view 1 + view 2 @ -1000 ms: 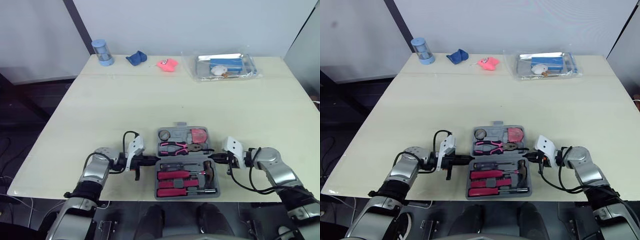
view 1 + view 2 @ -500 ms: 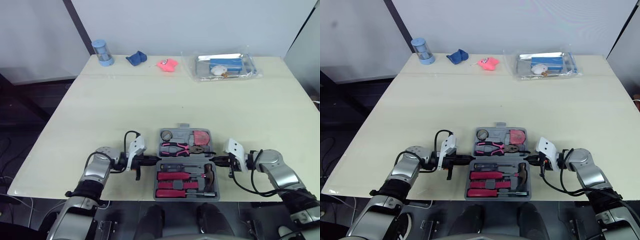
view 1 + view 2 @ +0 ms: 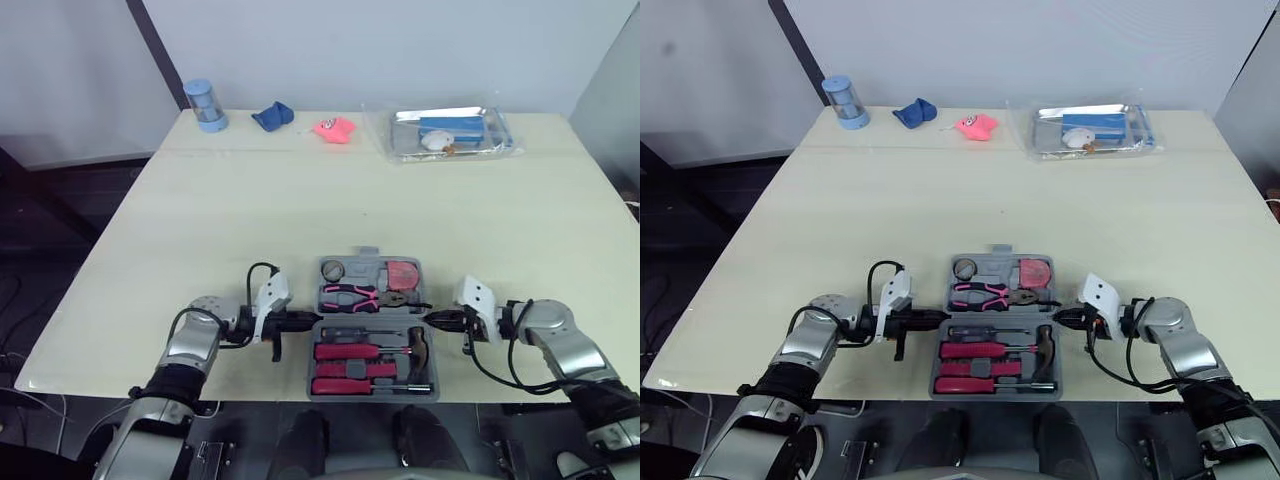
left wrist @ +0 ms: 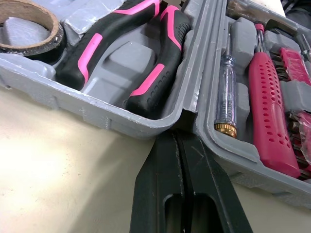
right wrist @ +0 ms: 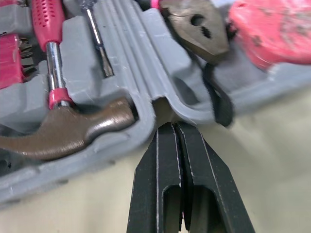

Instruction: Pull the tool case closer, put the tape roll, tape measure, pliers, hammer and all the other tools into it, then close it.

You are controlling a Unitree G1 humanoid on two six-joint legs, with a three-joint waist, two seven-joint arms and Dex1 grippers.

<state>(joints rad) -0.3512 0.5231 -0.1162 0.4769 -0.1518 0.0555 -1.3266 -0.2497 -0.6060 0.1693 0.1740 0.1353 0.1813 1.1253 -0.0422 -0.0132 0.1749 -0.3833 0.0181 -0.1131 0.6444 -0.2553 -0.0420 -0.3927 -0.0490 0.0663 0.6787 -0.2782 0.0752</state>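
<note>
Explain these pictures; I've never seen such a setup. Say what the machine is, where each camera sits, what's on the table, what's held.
This is a humanoid robot with two arms, each ending in two black fingers. Two pictures come from cameras in its head, looking down over the table; the other two come from a camera on each wrist, looking along that arm's fingers. Near it lies an open tool case holding a tape roll, tape measure, pliers, hammer and screwdrivers. The left fingers and right fingers are shut, tips at the case's two sides by its fold; neither holds anything. At the far edge sit a blue canister, a blue object, a pink object and a clear bag.
</note>
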